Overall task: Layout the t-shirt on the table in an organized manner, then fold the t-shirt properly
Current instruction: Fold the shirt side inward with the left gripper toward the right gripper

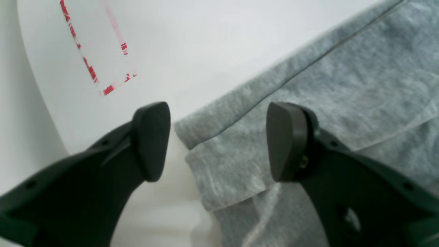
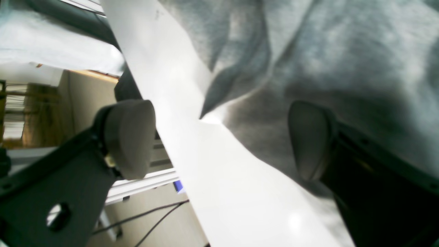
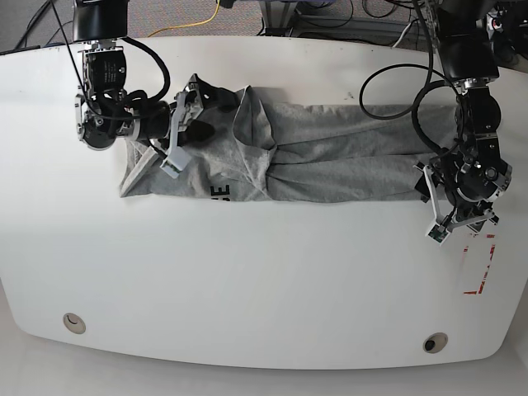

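The grey t-shirt (image 3: 313, 157) lies stretched sideways across the white table (image 3: 247, 280), bunched into long folds, with black lettering (image 3: 221, 192) at its front edge. My left gripper (image 3: 430, 206) is open at the shirt's right end. In the left wrist view the hem corner (image 1: 212, 137) lies between its fingertips (image 1: 151, 140), and the gripper (image 1: 219, 142) holds nothing. My right gripper (image 3: 185, 129) is open over the shirt's left end. In its wrist view it (image 2: 219, 140) straddles the table's edge, one finger (image 2: 308, 140) over rumpled cloth (image 2: 343, 51).
A red dashed rectangle mark (image 3: 481, 264) sits just in front of the left gripper, also visible as the red mark (image 1: 89, 68). Two round grommet holes (image 3: 74, 322) (image 3: 435, 341) lie near the front edge. Cables (image 3: 198, 21) run behind the table.
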Motion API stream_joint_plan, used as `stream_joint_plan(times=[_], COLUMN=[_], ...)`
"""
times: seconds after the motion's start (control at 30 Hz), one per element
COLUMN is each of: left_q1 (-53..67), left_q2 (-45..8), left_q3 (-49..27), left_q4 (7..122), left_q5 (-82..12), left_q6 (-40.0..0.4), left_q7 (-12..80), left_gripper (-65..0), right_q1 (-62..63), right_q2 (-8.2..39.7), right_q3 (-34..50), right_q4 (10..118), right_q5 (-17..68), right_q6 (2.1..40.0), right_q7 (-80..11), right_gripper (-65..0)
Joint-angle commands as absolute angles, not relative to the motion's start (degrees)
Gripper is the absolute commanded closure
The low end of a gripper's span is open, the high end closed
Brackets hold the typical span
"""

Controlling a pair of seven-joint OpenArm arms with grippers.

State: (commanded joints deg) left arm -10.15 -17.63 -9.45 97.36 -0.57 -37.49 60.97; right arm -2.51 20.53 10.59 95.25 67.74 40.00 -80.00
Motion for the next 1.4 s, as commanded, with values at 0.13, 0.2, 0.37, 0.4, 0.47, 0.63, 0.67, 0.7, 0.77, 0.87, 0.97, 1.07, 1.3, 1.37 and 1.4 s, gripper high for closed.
stream_joint_plan(times=[0.13, 0.2, 0.37, 0.4, 0.47, 0.63, 0.67, 0.7, 0.77, 0.87, 0.97, 1.07, 1.3, 1.37, 1.4], left_q1=[-9.27, -8.31, -4.62, -4.0, -3.03, -0.04, 0.13, 0.75, 1.27, 1.54, 1.71, 2.07, -0.84, -1.98, -2.51], left_q2=[-16.84, -15.78, -13.23, -12.62, -11.65, -11.03, -11.03, -11.03, -10.95, -10.95, -11.12, -11.38, -11.47, -11.47, -11.47], left_q3=[-9.54, -9.63, -9.63, -9.63, -9.71, -10.68, -10.86, -11.38, -11.91, -12.26, -12.26, -12.0, -10.15, -8.92, -8.13], left_q4=[99.65, 101.32, 104.22, 104.75, 105.36, 105.45, 105.36, 105.1, 103.6, 100.88, 98.59, 95.08, 87.16, 85.85, 85.23], left_q5=[-0.66, -0.66, -0.57, -0.57, -0.57, -0.57, -0.57, -0.48, -0.57, -0.57, -0.48, -0.22, -0.13, -0.13, -0.22], left_q6=[-37.58, -38.29, -40.0, -40.0, -40.0, -40.0, -40.0, -40.0, -40.0, -40.0, -40.0, -40.0, -40.0, -40.0, -40.0], left_q7=[60.97, 60.97, 61.05, 61.05, 61.05, 61.05, 61.05, 60.97, 60.88, 60.35, 57.89, 55.16, 53.32, 53.32, 53.32], left_gripper=[-41.4, -41.4, -41.1, -40.1, -37.5, -25.3, -24.2, -21.4, -18.5, -16.1, -15.4, -15.6, -15.7, -15.7, -15.7], right_q1=[-2.42, -2.42, -2.42, -2.51, -2.77, -2.77, -2.77, -2.77, -2.77, -2.77, -2.77, -2.77, -1.8, -0.48, 0.04], right_q2=[20.53, 20.7, 20.35, 19.82, 19.03, 18.59, 18.51, 18.51, 18.51, 18.95, 19.03, 19.65, 20.0, 20.09, 20.18], right_q3=[15.08, 15.96, 15.6, 15.25, 14.81, 14.9, 14.9, 14.9, 14.99, 14.81, 14.9, 14.9, 14.99, 14.99, 15.08], right_q4=[95.16, 95.16, 95.16, 95.08, 94.73, 91.56, 91.21, 90.15, 88.75, 87.87, 87.87, 87.69, 81.8, 78.73, 76.53], right_q5=[67.47, 67.47, 67.47, 67.38, 66.95, 60.79, 60.09, 57.8, 54.64, 50.07, 46.2, 40.92, 30.2, 27.82, 26.51], right_q6=[40.0, 40.0, 40.0, 40.0, 40.0, 40.0, 40.0, 40.0, 40.0, 40.0, 40.0, 40.0, 40.0, 40.0, 40.0], right_q7=[-79.16, -77.32, -75.65, -74.95, -73.71, -72.22, -71.96, -70.9, -69.14, -67.21, -65.63, -63.87, -58.07, -55.6, -54.29], right_gripper=[-52.5, -49.9, -41.1, -38.8, -35.4, -24.7, -23.5, -19.8, -15.4, -11.9, -11.7, -11.7, -11.6, -11.4, -11.4])
